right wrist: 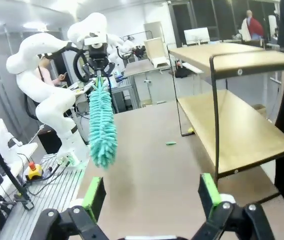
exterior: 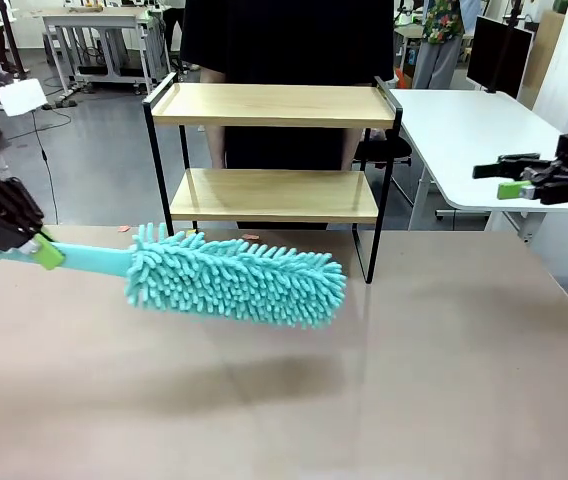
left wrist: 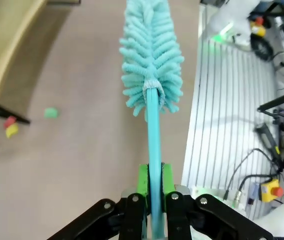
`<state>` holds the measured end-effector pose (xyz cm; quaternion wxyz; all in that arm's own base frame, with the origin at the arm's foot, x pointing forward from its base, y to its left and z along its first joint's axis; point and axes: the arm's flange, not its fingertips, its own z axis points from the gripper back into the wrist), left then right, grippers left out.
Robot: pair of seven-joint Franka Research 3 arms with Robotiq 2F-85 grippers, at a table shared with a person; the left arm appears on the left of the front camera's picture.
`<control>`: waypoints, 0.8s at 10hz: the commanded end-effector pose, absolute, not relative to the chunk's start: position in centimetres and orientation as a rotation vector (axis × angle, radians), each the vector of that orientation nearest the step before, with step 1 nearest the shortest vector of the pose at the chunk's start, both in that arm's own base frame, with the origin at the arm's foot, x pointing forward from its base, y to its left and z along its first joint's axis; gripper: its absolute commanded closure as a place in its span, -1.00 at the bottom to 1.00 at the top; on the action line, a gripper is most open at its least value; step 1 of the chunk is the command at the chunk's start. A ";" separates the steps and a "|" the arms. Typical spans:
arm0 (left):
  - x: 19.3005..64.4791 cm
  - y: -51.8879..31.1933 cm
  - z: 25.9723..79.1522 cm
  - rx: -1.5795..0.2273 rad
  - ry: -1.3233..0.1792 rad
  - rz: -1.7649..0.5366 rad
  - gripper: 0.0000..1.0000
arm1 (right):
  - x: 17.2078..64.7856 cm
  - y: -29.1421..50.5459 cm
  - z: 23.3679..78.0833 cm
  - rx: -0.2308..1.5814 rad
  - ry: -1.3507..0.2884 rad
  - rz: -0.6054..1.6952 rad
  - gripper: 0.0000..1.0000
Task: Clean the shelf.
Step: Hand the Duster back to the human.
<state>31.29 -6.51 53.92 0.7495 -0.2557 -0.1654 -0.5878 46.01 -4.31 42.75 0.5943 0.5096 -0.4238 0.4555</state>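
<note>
The shelf (exterior: 274, 105) stands at the table's far edge, two light wooden boards in a thin black frame, seen side-on as the shelf (right wrist: 232, 130) in the right wrist view. My left gripper (exterior: 36, 248) is shut on the handle of a teal microfibre duster (exterior: 236, 277), which hangs level above the table in front of the shelf without touching it. The left wrist view shows the green pads (left wrist: 143, 181) clamping the duster (left wrist: 152, 55) handle. My right gripper (exterior: 504, 180) hovers open and empty at the right, beside the shelf; its fingers (right wrist: 96, 194) stand wide apart.
A person in black (exterior: 284, 40) stands behind the shelf. Small coloured scraps (left wrist: 12, 129) lie on the brown table near a shelf leg, and one green scrap (right wrist: 170, 143) lies near the shelf. A white table (exterior: 474, 130) stands at the right rear.
</note>
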 end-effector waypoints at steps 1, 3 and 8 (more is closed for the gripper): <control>31.6 -7.6 53.4 -0.647 -0.396 -1.363 0.74 | 46.7 -4.7 42.0 1.154 -0.923 0.961 -1.00; 31.3 -6.5 53.9 -0.559 -0.361 -1.285 0.74 | 46.0 -4.3 42.7 1.184 -0.985 1.058 -1.00; 32.3 -12.7 51.5 -0.602 -0.560 -1.355 0.74 | 44.9 -1.6 40.9 1.172 -0.974 0.996 -1.00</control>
